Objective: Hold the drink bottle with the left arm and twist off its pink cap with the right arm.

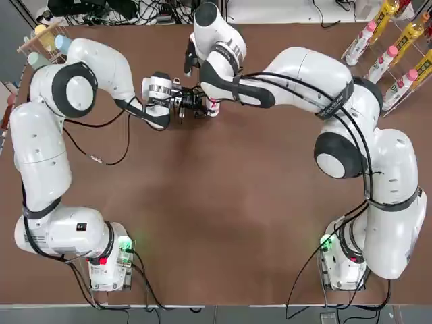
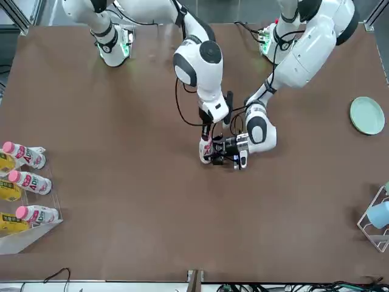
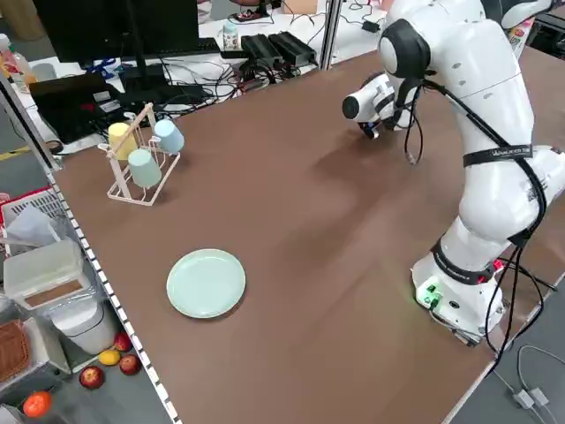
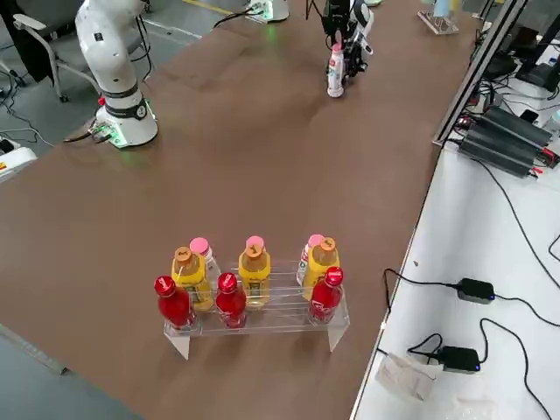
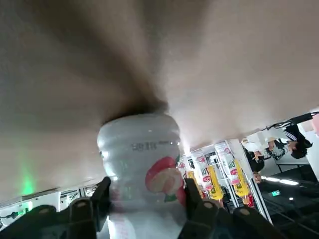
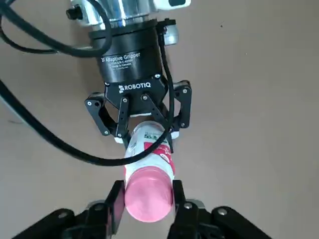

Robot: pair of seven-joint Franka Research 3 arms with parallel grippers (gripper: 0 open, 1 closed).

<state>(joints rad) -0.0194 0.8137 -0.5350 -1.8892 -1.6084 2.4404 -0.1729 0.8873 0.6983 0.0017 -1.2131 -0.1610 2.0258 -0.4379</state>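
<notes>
Reaching in level from the side, left gripper [image 6: 142, 127] clamped on the body of the drink bottle [image 6: 149, 149], standing upright near the far middle of the brown table [image 1: 223, 202]. Bent steeply down from above, right gripper [image 6: 144, 199] pinched tight on the pink cap [image 6: 148, 194]. Along one table edge, a clear rack [image 4: 262, 311] of yellow and red bottles. On the opposite side, a pale green plate [image 3: 206, 283] and a cup stand [image 3: 141, 159]. Beyond the table, cables and power bricks.
</notes>
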